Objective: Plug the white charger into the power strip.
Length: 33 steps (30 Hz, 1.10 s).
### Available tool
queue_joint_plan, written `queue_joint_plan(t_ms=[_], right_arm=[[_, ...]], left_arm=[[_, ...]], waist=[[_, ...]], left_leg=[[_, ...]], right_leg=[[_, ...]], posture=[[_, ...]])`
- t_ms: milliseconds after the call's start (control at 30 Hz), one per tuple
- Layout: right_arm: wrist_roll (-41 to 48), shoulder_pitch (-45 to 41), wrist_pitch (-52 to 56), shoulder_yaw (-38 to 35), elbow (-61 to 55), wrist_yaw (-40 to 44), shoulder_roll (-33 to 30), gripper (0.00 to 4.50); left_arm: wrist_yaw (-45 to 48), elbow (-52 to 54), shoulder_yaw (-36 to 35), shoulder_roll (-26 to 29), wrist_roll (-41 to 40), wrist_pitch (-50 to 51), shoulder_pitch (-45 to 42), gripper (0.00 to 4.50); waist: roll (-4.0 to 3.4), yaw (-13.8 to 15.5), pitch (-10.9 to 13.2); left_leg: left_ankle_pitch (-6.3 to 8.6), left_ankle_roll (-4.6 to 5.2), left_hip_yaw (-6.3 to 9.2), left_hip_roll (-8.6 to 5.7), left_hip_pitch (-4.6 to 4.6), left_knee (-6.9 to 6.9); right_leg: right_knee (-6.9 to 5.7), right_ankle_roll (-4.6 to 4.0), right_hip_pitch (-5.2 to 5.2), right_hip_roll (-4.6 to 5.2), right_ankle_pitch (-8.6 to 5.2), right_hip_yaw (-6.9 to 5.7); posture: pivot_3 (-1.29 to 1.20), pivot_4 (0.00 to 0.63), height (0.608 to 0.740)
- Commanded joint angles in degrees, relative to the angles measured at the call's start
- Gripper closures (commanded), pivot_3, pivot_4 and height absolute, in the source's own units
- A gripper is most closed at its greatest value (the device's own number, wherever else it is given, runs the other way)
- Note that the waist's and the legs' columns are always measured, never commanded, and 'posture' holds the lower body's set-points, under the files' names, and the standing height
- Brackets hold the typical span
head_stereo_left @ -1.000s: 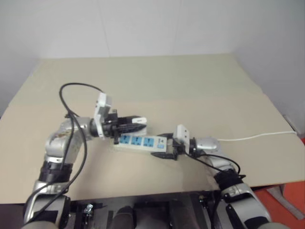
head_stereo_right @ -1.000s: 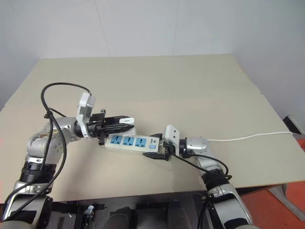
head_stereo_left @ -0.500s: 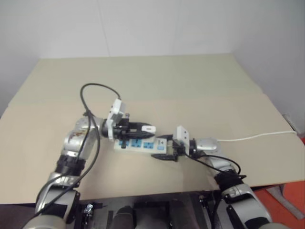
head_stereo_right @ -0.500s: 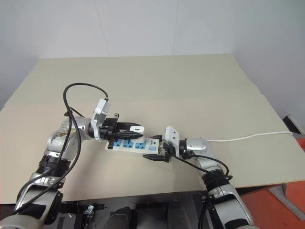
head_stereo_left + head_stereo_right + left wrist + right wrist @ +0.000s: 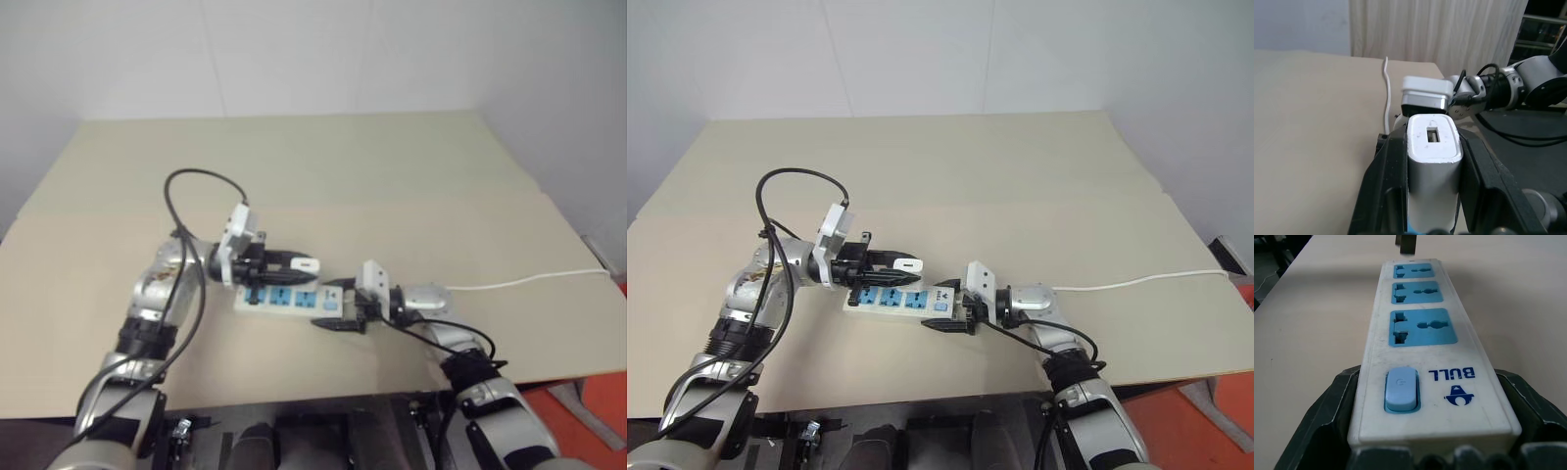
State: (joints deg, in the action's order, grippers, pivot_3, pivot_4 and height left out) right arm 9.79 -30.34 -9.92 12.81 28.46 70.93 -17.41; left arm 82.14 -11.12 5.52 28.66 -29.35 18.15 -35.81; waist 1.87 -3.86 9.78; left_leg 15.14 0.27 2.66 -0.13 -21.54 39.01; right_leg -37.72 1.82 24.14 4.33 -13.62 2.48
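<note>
Risk of misalignment: the white charger (image 5: 909,263) hangs above the power strip (image 5: 896,300) standing upright across the left gripper's line, so its prongs probably face down but may not line up with the holes (no prongs can be seen in any view); pushing down like this could jam it against the strip's face.

Risk of slipping: the charger is smooth and pinched only by its flat sides; a downward press could make it slide back between the fingers.

Risk of the strip shifting: the strip is braced only at its switch end; an off-centre press near the far socket could tip or skate the free end across the tabletop (image 5: 1019,186).

Left gripper (image 5: 1433,147): fingers (image 5: 1392,181) drawn together, clamped on the charger's two sides, with its end face and small slot facing up near the tips.

Right gripper (image 5: 1432,440): fingers (image 5: 1334,401) spread wide, one on each long side of the strip's switch end, hugging it just beside the blue switch; all three blue sockets look empty.

Charger's place: in the air over the strip's middle, not yet in any socket.

Strip's place: flat on the tabletop between the two arms; a thin white cable (image 5: 1136,282) runs off to the right.
</note>
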Motion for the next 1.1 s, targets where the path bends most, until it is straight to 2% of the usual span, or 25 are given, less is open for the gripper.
queue_joint_plan(t_ms=[33, 367, 1000, 1100], right_arm=[[-1.06, 0.28, -1.49, 1.18, 3.16, 2.22, -0.59, 1.06], [-1.77, -0.30, -3.14, 2.56, 7.30, 7.65, -1.42, 1.06], [-2.25, -0.81, -4.90, 2.13, 9.51, 6.20, -0.62, 1.06], [-2.13, -1.00, -4.65, 1.91, 9.61, 5.97, -0.60, 1.06]], left_arm=[[0.50, 2.33, -1.70, 0.74, -1.56, 0.75, -0.73, 3.48], [0.85, 3.19, -2.58, 1.37, -2.23, 1.60, -1.90, 3.48], [1.66, 3.65, -2.50, 1.25, -2.96, 1.75, -2.12, 3.48], [3.78, 3.34, -1.07, 1.57, -1.00, -1.82, -1.00, 3.48]], waist=[[0.00, 0.04, 0.00], [0.01, 0.47, -0.02], [0.01, 0.62, -0.03], [0.01, 0.62, -0.03]], left_leg=[[0.00, 0.00, 0.00, 0.00, 0.05, 0.00], [0.00, 0.00, 0.01, 0.00, 0.22, -0.04], [0.00, 0.00, 0.07, 0.02, 0.62, -0.12], [0.00, 0.00, 0.09, 0.03, 0.71, -0.17]], right_leg=[[0.02, 0.00, -0.06, 0.00, 0.00, 0.00], [0.08, 0.00, -0.24, 0.00, 0.00, -0.01], [0.30, 0.01, -0.77, -0.02, -0.01, -0.08], [0.41, 0.01, -0.91, -0.02, -0.01, -0.10]], posture=[[0.00, 0.150, 0.740], [0.00, 0.150, 0.740], [0.00, 0.150, 0.740], [0.00, 0.150, 0.740]])
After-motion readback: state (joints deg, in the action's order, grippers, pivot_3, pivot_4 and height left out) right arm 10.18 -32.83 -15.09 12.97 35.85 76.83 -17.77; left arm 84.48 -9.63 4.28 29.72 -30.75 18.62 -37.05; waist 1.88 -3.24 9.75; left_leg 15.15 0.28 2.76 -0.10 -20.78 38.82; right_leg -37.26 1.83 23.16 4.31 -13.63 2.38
